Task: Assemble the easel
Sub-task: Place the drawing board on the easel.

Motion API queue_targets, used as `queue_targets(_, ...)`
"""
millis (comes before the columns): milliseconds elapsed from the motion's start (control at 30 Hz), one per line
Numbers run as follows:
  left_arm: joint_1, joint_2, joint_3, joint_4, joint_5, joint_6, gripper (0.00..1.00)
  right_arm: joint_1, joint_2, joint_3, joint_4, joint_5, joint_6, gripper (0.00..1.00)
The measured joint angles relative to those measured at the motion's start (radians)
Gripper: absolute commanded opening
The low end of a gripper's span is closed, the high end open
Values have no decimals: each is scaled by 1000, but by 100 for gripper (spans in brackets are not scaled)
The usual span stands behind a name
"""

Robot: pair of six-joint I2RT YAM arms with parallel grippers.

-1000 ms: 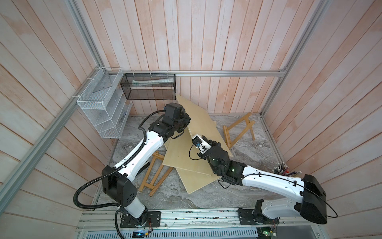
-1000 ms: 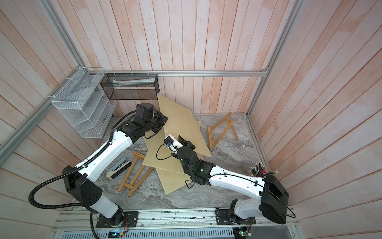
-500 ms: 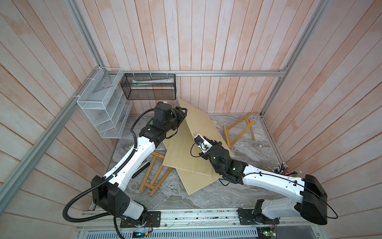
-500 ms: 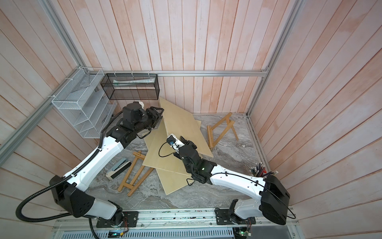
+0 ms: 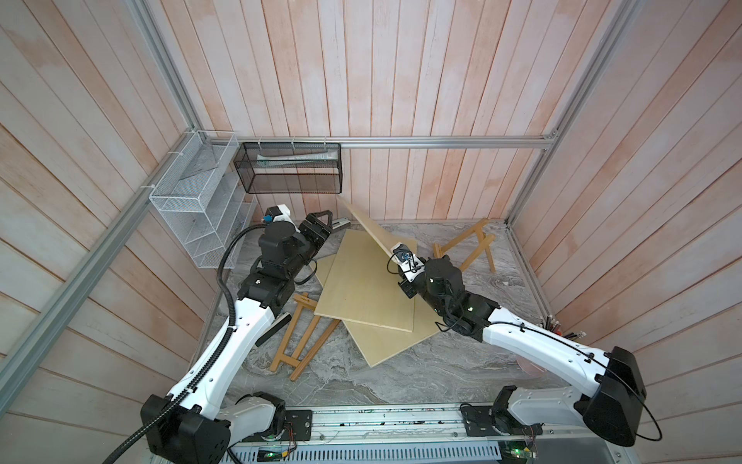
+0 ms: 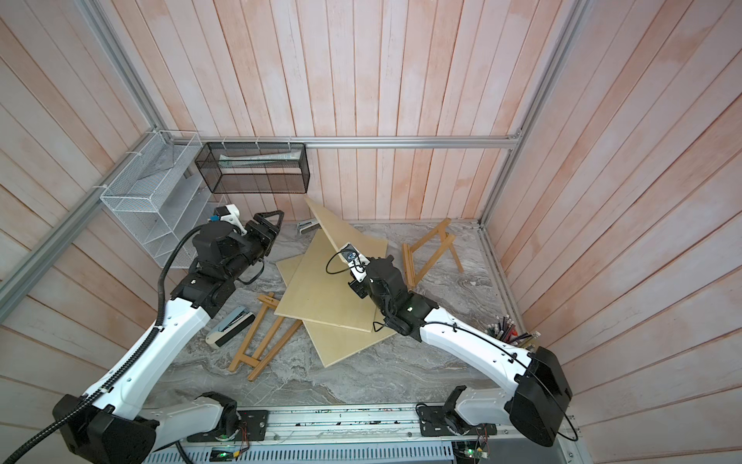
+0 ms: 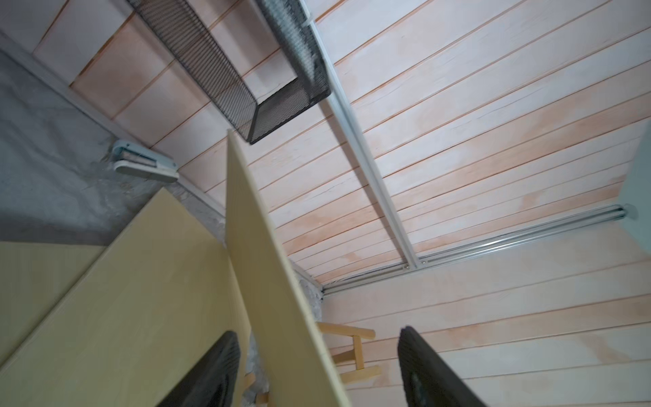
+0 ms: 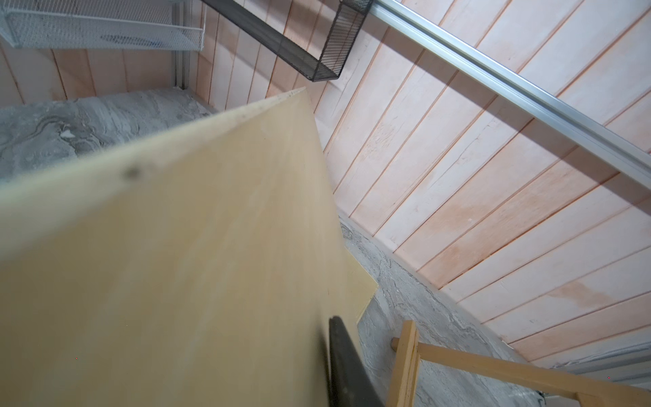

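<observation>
Left end effector [image 5: 324,219]: jaws wide apart, gripping nothing, just beside the tilted board [image 8: 176,246].
Right end effector [image 8: 331,338]: clamped on that board's lower edge, holding it above the flat boards [image 5: 369,293] on the counter [image 5: 401,377].
Standing easel frame [image 5: 465,247]: back right.
Flat easel frame [image 5: 303,337]: partly under the boards.
Black mesh basket [image 5: 289,168]: holds a pale long item, not identifiable.

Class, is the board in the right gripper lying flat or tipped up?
Tipped up: the board slants steeply, its far corner lifted well above the two flat boards.
</observation>
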Motion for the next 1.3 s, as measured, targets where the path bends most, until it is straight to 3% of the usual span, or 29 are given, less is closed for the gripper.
queue_targets(200, -15, 87, -113, 10, 30, 1, 70, -39, 38, 116, -86, 13, 40, 0)
queue_targets(667, -49, 353, -50, 75, 108, 39, 68, -120, 218, 226, -44, 86, -94, 0)
queue_targets(1100, -68, 373, -43, 88, 130, 45, 68, -186, 241, 238, -59, 108, -130, 0)
queue_targets(1300, -74, 377, -43, 87, 129, 47, 68, -186, 218, 220, -52, 126, -56, 0)
